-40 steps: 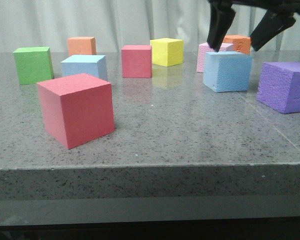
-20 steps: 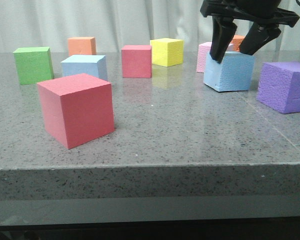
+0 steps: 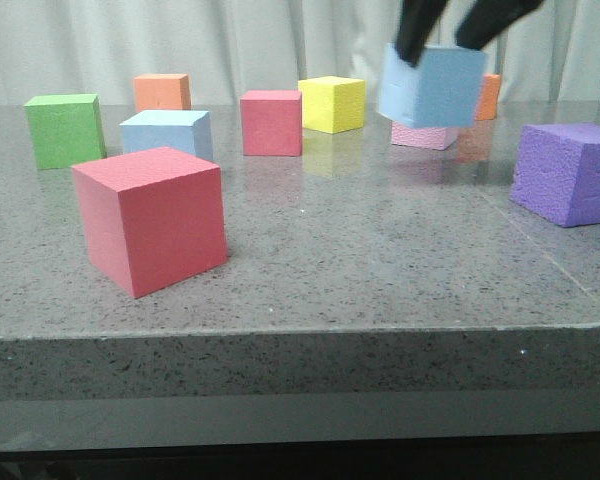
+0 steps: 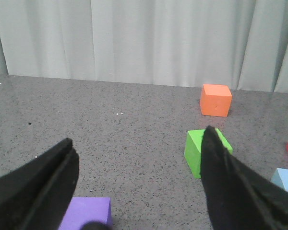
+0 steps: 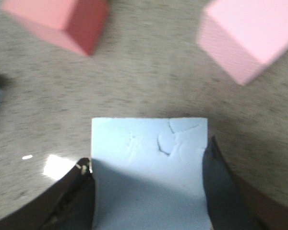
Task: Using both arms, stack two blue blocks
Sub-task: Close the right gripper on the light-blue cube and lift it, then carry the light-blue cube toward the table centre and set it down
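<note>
Front view: I see the right tool clamped on one blue block, held clear above the tabletop. Second blue block rests far left, beside the green cube. Left tool gapes wide, empty.

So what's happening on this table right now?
The right tool holds one blue block in the air, above the pink cube at the back right. The other blue block sits on the table at the left, beside the green cube. The left tool is open and empty.
</note>
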You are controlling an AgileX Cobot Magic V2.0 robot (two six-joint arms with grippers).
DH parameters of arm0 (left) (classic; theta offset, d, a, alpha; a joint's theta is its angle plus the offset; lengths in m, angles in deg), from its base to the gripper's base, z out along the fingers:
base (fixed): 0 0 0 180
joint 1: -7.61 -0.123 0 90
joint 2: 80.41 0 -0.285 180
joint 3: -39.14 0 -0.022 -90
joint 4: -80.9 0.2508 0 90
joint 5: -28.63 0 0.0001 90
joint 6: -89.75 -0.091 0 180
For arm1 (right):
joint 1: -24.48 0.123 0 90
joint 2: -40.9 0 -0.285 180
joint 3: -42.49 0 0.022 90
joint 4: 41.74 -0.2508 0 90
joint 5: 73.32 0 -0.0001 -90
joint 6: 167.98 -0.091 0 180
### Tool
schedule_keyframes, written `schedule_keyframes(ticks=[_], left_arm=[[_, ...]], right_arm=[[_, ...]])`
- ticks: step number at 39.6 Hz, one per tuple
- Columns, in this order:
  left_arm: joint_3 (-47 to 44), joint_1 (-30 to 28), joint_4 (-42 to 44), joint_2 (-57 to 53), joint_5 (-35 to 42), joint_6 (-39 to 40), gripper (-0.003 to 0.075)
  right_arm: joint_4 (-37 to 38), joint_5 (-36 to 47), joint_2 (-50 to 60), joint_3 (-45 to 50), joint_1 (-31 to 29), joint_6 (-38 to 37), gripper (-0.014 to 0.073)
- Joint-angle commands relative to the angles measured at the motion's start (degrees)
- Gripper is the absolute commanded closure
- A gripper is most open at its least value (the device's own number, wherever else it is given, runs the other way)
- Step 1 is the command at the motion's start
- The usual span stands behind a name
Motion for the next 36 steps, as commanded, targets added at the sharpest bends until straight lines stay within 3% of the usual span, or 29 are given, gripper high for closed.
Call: schedule_keyframes(ticks=[1,12,24,29,36], left_arm=[[2.1,0.2,0.2,0.4,4.5,0.5,0.0209],[2.1,0.2,0.2,0.4,4.5,0.5,0.0209],[2.1,0.2,0.2,0.4,4.5,0.5,0.0209],[2.1,0.2,0.2,0.4,4.5,0.5,0.0209],[2.1,0.2,0.2,0.4,4.5,0.5,0.0209]], right_arm=[[-0.5,2.0,3.0,-1.8,4.0,0.5,0.0336],[1.7,2.8,0.6,-1.8,12.0,-9.7,0.0336],[7.5,3.4,-3.3,-1.8,14.1,-16.6,0.0331],[7.5,3.5,-3.6,-1.8,14.1,-16.6,0.0239],[7.3,3.6,-3.5,-1.8,14.1,-16.6,0.0025]])
